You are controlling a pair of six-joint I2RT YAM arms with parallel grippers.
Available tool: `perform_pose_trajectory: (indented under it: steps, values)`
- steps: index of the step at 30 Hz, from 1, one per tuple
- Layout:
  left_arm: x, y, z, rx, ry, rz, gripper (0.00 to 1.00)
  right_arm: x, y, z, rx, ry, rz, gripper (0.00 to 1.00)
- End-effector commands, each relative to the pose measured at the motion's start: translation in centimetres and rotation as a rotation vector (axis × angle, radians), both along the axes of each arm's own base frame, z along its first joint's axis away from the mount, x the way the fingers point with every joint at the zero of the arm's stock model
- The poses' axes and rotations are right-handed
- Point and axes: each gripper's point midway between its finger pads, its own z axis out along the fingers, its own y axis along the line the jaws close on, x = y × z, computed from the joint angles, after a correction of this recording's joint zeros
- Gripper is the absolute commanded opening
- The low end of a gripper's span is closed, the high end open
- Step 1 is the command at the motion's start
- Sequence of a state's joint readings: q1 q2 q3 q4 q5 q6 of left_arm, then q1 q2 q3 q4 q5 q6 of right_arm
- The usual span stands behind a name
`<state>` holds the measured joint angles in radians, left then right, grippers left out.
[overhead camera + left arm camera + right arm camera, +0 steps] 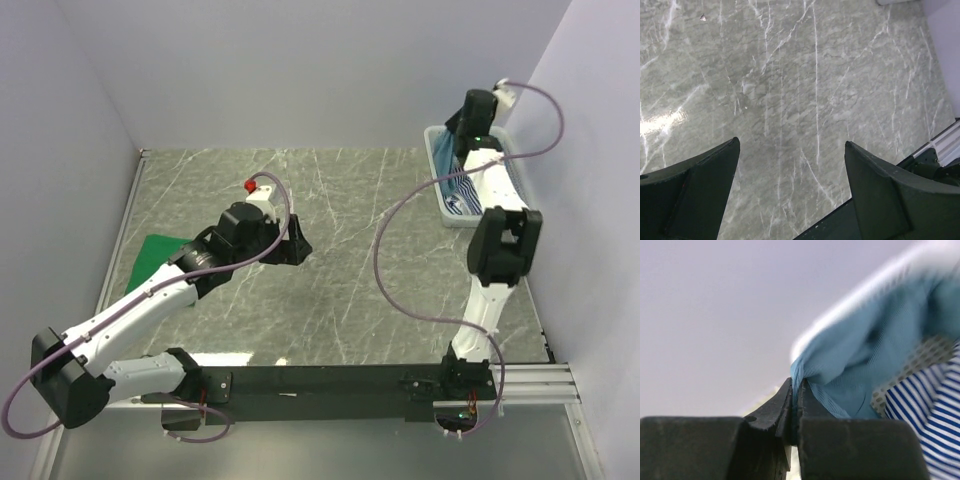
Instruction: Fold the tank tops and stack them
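Right up against the right wrist lens, the right gripper [796, 386] is pinching its black fingers tight on a bunched fold of the dusty teal-blue ribbed fabric tank top [865, 355], so it's definitely grasping that one. That top is sitting in the white plastic mesh basket [437, 178] at the upper right of the overhead frame, right beside the navy-and-white striped fabric tank top [927, 415]. The bright green fabric tank top [155, 255] is lying at the left of the overhead frame, partly under the left arm. The left gripper [791, 147] is hanging wide open over the grey-green marble-look table [340, 190], holding nothing.

My take on doing this step well: I'd be lifting slowly and pretty much straight up until the whole top is clearing the basket rim, and checking the striped one isn't getting dragged along. The pinch is only on a small fold, so yanking is asking for a slip.

Room-wise, the basket is sitting tight by the pale right wall [590, 210], so there's basically nothing on that side. The middle of the frame is looking wide open for spreading it out, with the left gripper waiting nearby to catch an edge.
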<state>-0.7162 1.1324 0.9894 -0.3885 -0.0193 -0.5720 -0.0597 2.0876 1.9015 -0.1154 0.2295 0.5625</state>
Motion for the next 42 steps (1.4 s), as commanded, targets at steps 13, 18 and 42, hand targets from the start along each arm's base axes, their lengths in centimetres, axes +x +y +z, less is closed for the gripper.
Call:
perform_pose_trajectory:
  steps: [13, 18, 42]
  values:
    - [0.6, 3.2, 4.8, -0.134, -0.131, 0.172, 0.92, -20.6, 17.1, 25.5, -0.101, -0.531, 0.384, 0.0]
    - [0.8, 3.9, 4.5, -0.172, -0.113, 0.235, 0.89, -26.3, 19.7, 22.0, 0.029, -0.514, 0.503, 0.0]
    - [-2.0, 1.3, -14.6, -0.076, 0.265, 0.266, 0.78, -40.1, 18.5, -14.7, 0.207, 0.213, 0.54, 0.56]
